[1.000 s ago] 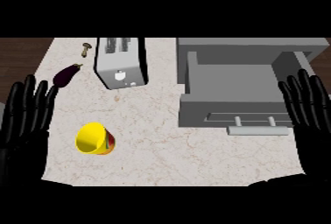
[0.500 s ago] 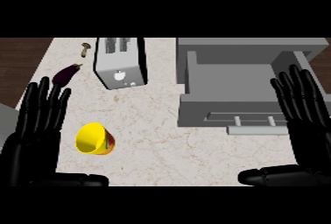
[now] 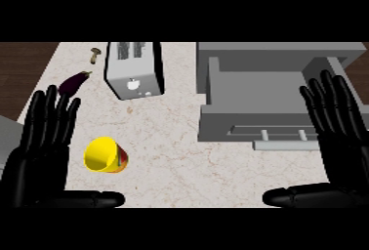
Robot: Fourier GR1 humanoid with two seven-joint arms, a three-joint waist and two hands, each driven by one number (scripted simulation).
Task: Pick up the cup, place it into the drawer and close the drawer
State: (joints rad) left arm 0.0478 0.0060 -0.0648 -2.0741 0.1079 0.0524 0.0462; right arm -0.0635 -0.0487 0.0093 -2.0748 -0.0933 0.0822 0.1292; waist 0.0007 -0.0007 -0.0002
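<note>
A yellow cup [image 3: 105,155] lies tipped on the marble counter at the lower left, its mouth facing up and left. Just left of it stands my left hand [image 3: 39,151], open with straight fingers and the thumb stretched out below the cup, touching nothing. The grey drawer [image 3: 274,88] stands pulled open at the upper right, its inside bare and its handle [image 3: 281,133] on the near front. Over the drawer's right side my right hand [image 3: 342,136] is open, fingers straight, thumb pointing left.
A silver toaster [image 3: 133,68] stands at the back between the cup and the drawer. A purple eggplant [image 3: 72,82] and a small mushroom [image 3: 94,54] lie at the back left. Dark wood floor shows past the counter's left edge.
Both hands have moved inward from the view's edges and now show more of their palms and thumbs. The cup and the drawer have not moved.
</note>
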